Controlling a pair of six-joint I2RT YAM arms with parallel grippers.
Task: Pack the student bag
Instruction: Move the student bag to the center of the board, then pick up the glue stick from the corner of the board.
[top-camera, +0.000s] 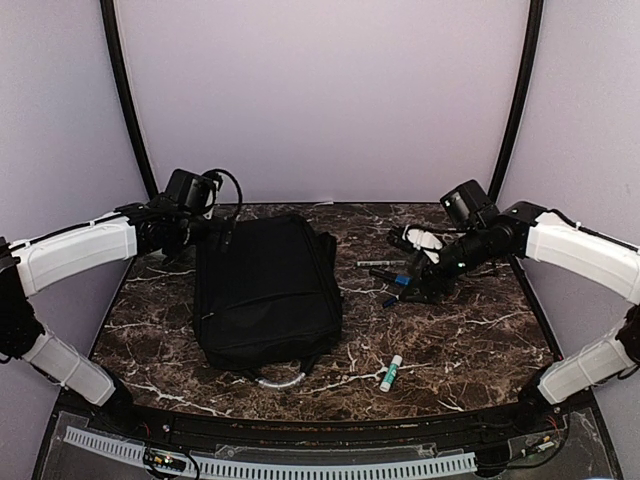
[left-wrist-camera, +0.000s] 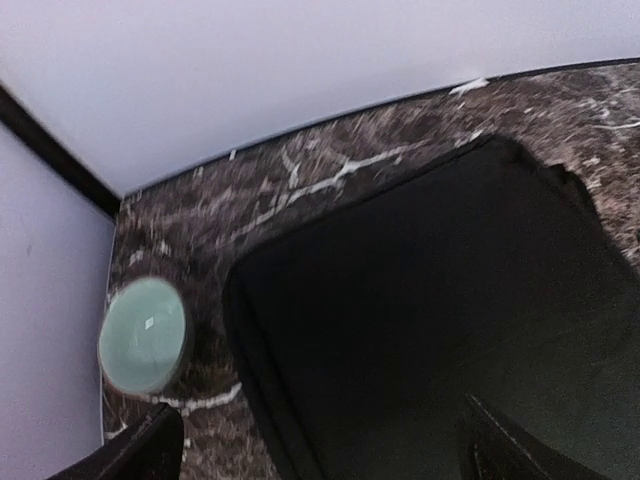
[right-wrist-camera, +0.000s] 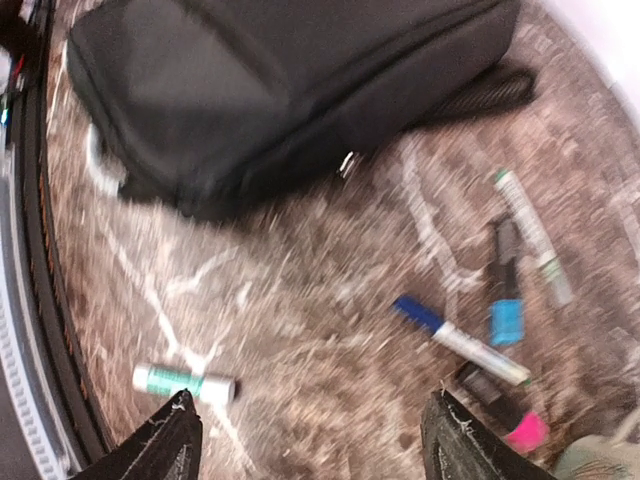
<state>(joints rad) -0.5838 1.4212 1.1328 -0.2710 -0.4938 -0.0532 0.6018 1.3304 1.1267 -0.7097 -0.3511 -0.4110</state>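
The bag lies flat on the marble table, left of centre, its long axis running near to far and its grey loop handle at the near end. The left gripper hangs at the bag's far left corner. In its wrist view the two fingers stand wide apart and released, with nothing between them: one is over the table left of the bag, the other over the black fabric. Whether either finger touches a surface cannot be told. A pale green round item sits on the table just left of the bag. The right gripper hovers right of the bag, above a cluster of markers. Its fingers are likewise spread and grasp nothing. The right wrist view, which is blurred, shows a blue-capped marker, a green-capped marker, a dark marker with a blue section and a pink item lying close together on the table. A glue stick lies alone toward the near edge, right of the handle and apart from the bag.
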